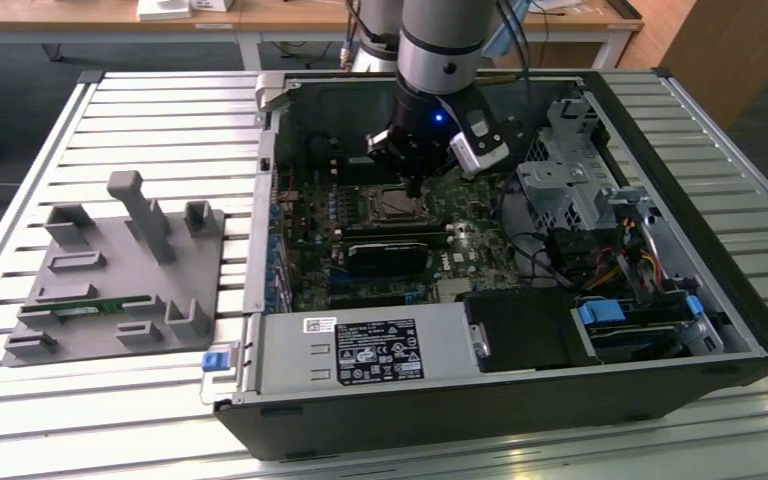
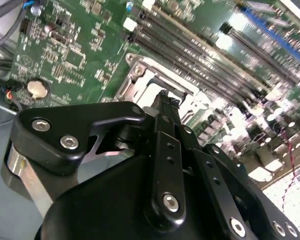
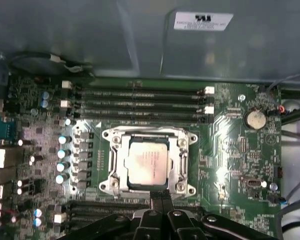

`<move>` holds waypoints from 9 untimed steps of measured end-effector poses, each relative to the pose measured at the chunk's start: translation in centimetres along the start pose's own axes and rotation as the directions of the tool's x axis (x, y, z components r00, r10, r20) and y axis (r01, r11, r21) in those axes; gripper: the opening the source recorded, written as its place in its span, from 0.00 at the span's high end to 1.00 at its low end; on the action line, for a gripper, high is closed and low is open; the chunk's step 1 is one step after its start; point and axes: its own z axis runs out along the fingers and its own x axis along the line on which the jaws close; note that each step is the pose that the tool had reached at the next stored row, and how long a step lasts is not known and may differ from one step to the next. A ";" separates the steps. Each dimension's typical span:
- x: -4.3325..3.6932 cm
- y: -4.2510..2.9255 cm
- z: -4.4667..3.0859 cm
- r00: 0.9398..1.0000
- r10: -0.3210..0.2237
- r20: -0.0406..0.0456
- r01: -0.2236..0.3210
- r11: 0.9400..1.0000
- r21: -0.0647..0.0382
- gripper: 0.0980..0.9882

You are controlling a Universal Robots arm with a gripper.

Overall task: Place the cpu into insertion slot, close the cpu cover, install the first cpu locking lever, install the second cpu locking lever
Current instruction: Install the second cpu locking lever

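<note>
The jaws (image 3: 159, 196) stand drawn together, tips touching or nearly so and holding nothing, poised just at the edge of the insertion slot (image 3: 149, 161); in the second wrist view the same narrow black tips (image 2: 165, 100) sit right over the socket's silver rim (image 2: 140, 75). The cpu (image 3: 147, 164) already lies flat in the slot, its dull silver top showing through the big square window of the cpu cover (image 3: 181, 160), which lies down over it. Whether the locking levers are hooked cannot be told. Long narrow memory slots (image 3: 140, 100) run along the far side of the socket, and a second bank (image 3: 115, 207) lies beside the jaws; a round coin battery (image 3: 255, 119) sits well apart on the green motherboard (image 3: 240, 160). In the exterior view the arm (image 1: 435, 60) reaches down into the open computer case (image 1: 518, 390), the jaws (image 1: 412, 186) right over the socket (image 1: 395, 205), with a black card (image 1: 387, 255) nearby. The case lies on a slatted metal counter (image 1: 157, 110), and towards the exterior view's left stands a grey fixture block (image 1: 117, 270), well apart from the case.
</note>
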 end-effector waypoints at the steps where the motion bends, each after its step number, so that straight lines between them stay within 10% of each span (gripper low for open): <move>1: 0.00 -0.08 0.02 1.000 0.002 -0.001 -0.002 1.000 -0.004 0.99; 9: 0.01 -0.93 0.19 1.000 0.004 -0.003 -0.004 1.000 -0.005 0.99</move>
